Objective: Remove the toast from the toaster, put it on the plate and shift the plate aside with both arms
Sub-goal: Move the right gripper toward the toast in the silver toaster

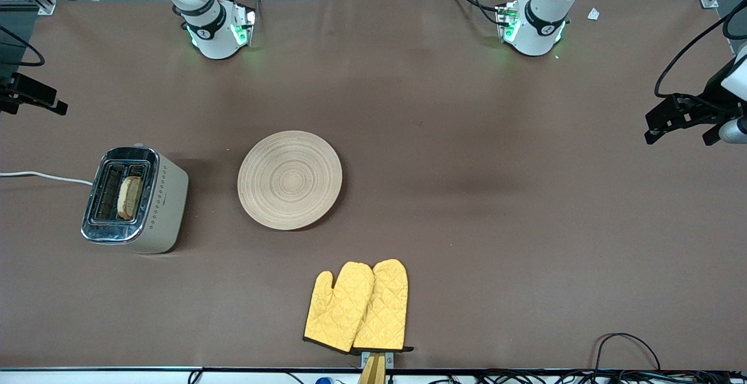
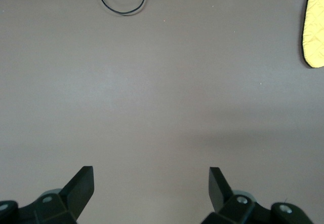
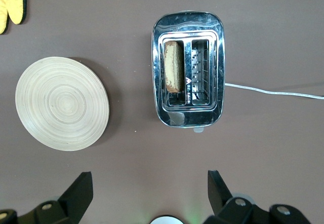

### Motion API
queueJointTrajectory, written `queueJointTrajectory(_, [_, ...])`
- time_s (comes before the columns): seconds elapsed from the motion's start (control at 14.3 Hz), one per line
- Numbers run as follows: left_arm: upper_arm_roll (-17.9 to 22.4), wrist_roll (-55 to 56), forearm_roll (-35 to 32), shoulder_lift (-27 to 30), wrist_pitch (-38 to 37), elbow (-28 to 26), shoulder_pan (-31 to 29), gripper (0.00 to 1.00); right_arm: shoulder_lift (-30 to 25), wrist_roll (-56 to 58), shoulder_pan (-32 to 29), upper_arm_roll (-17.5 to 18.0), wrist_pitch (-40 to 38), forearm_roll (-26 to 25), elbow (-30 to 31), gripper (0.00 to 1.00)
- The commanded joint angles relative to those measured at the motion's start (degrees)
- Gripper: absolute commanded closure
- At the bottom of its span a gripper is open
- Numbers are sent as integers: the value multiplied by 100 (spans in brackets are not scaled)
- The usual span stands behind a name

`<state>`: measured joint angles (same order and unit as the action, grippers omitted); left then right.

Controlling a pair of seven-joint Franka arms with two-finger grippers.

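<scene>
toast [image 1: 129,197] | upright in toaster [image 1: 135,200] slot nearest plate [image 1: 289,180], plate at toaster's 3 o'clock | right tool [image 3: 150,193] above toaster, left tool [image 2: 151,193] over bare counter [image 1: 496,197], both wide open, empty | risk: slice slips from pinch, crumbles

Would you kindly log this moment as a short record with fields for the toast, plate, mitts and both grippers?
toast: standing in the toaster slot nearer the plate
plate: bare, on the table beside the toaster
oven mitts: nearer the front camera than the plate
left gripper: open, over bare table toward the left arm's end
right gripper: open, above the table by the toaster
progress: toast not yet taken out
</scene>
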<state>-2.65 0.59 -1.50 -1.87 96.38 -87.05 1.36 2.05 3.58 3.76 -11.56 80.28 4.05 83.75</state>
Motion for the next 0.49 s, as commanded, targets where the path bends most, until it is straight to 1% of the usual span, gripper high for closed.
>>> queueJointTrajectory(0.0, [-8,2,-69,-16,-67,100,13,0,-161,-59,2,49,85,-106,186,0])
queueJointTrajectory(0.21, [-17,-50,-70,-24,-67,100,13,0,-126,-59,10,40,154,-123,194,0])
queueJointTrajectory(0.28, [-17,-59,-70,-24,-67,92,5,0,-82,-59,2,49,303,-202,229,0])
queueJointTrajectory(0.35, [-25,-59,-61,-24,-67,83,5,0,49,-59,2,49,548,-237,282,0])
queueJointTrajectory(0.42, [-17,-50,-69,-24,-67,83,5,0,294,-68,-7,40,777,-247,378,0])
